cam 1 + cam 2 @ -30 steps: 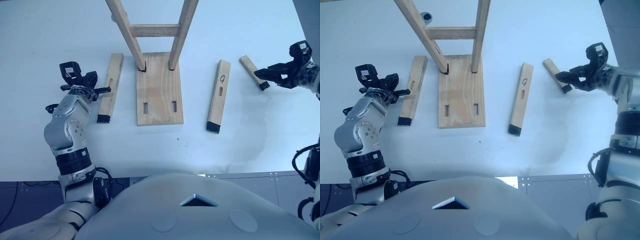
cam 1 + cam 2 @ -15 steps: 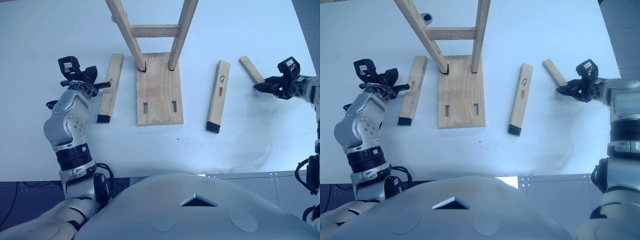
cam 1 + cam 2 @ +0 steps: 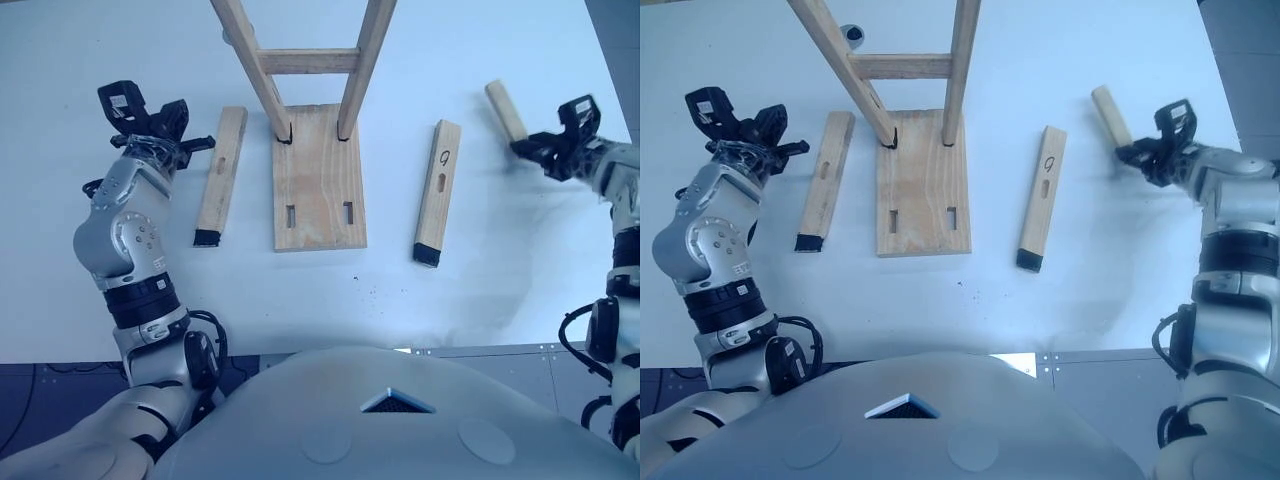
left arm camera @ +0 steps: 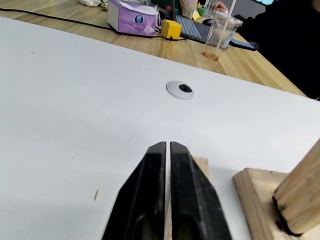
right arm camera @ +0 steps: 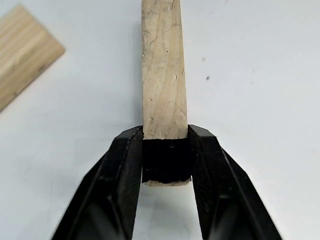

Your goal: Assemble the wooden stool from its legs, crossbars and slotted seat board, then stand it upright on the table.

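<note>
The short pale wooden crossbar with a black-painted end (image 5: pixel 163 75) lies at the table's right side, its black end pinched between the fingers of the right gripper (image 5: pixel 166 145). Within the last second it has swung from a slant to point almost straight away from the robot, so the grasp looks secure and the piece ready to carry toward the flat slotted seat board (image 3: pixel 318 178) mid-table, where a two-leg frame (image 3: pixel 305 62) stands in the far slots. The left gripper (image 4: pixel 167 146), fingers pressed together on nothing, has drifted toward the far end of the loose slotted leg (image 3: pixel 221 175) beside the board. Whether the crossbar is clear of the white table (image 3: pixel 500 260) is hard to judge, and the frame's upper part is cut off
</note>
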You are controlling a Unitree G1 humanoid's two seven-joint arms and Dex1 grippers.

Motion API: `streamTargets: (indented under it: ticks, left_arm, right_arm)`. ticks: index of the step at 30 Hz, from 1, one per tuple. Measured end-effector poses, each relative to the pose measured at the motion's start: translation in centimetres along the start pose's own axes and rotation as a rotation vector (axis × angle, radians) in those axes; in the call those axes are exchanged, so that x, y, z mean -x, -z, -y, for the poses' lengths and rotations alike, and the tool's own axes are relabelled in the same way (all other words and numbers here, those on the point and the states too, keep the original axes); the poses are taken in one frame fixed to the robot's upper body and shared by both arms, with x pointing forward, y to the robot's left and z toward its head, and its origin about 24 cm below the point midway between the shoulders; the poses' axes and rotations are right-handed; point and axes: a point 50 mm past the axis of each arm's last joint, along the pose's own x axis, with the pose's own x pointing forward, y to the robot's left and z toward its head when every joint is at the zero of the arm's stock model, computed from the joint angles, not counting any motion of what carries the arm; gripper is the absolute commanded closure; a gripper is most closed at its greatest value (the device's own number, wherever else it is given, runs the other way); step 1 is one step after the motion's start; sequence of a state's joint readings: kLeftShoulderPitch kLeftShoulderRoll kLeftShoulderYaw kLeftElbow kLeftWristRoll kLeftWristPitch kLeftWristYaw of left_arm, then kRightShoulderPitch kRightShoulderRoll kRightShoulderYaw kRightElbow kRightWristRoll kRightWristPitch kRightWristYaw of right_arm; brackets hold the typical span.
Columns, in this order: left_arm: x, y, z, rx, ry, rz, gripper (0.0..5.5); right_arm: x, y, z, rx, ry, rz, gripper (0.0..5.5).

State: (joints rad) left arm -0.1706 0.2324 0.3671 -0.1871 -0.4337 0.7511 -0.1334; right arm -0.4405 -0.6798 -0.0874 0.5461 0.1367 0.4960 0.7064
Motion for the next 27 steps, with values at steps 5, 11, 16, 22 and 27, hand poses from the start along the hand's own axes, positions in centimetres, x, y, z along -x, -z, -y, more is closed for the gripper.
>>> streamTargets:
  ticks: [5,11,16,22,27]
  left_arm:
    - [0.5,-6.7,1.8,0.018,0.111,0.286,4.18]
    - [0.8,-12.8,9.9,0.041,0.465,0.478,3.35]
    - [0.5,-13.5,15.8,0.109,0.704,0.440,2.88]
    - [0.4,-12.6,15.7,0.124,0.735,0.392,2.28]
    - [1.4,-12.8,16.1,0.052,0.811,0.412,2.28]
  right_arm:
    - [0.5,-7.4,0.1,0.035,0.136,0.327,4.22]
    - [0.8,-17.3,-6.9,0.167,0.054,0.756,4.22]
    - [2.7,-21.2,-12.3,0.255,-0.060,1.010,4.22]
    - [3.8,-21.2,-15.6,0.384,-0.232,1.051,4.22]
    - [3.4,-19.2,-17.8,0.414,-0.525,0.937,4.22]
